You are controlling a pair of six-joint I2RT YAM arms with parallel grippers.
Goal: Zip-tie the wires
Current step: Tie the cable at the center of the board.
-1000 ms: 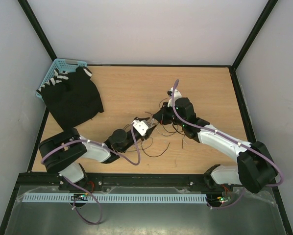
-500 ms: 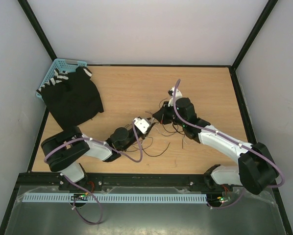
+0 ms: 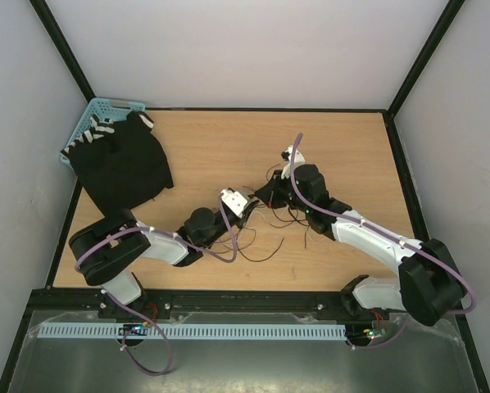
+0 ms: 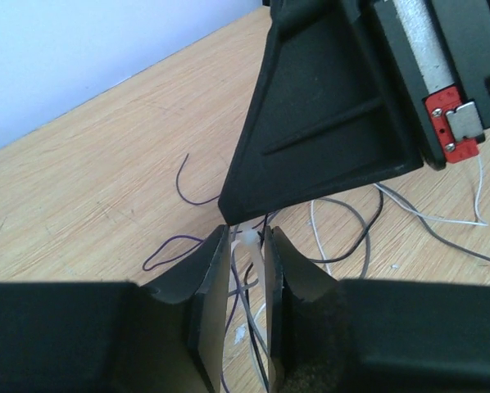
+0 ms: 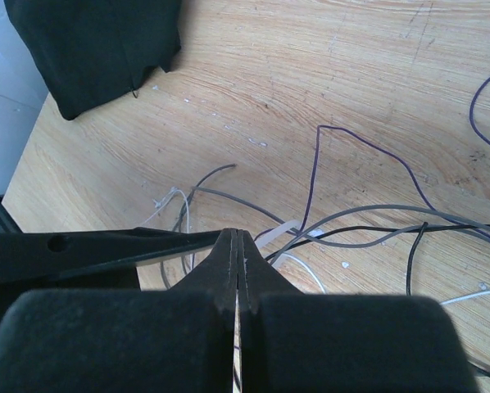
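Observation:
The thin wires (image 3: 282, 223) lie in a loose tangle on the table between my two grippers; they also show in the right wrist view (image 5: 368, 217). The white zip tie (image 4: 256, 258) stands between my left gripper's (image 4: 247, 246) fingertips, along the right pad, with wires running through the same gap. The left jaws stand a narrow gap apart. My right gripper (image 5: 238, 239) is shut, with a white sliver between its pads and the zip tie (image 5: 284, 232) showing just beyond its tip. Its black finger (image 4: 327, 131) hangs right over the left fingertips. In the top view the two grippers (image 3: 243, 205) (image 3: 265, 195) nearly touch.
A black cloth with white stripes (image 3: 120, 164) lies at the back left, partly over a blue basket (image 3: 88, 123). Loose grey, purple and white wire ends (image 4: 442, 219) spread over the wood to the right of the grippers.
My left gripper has moved a little toward the back, closing in beside the right gripper. The right arm has stayed nearly still.

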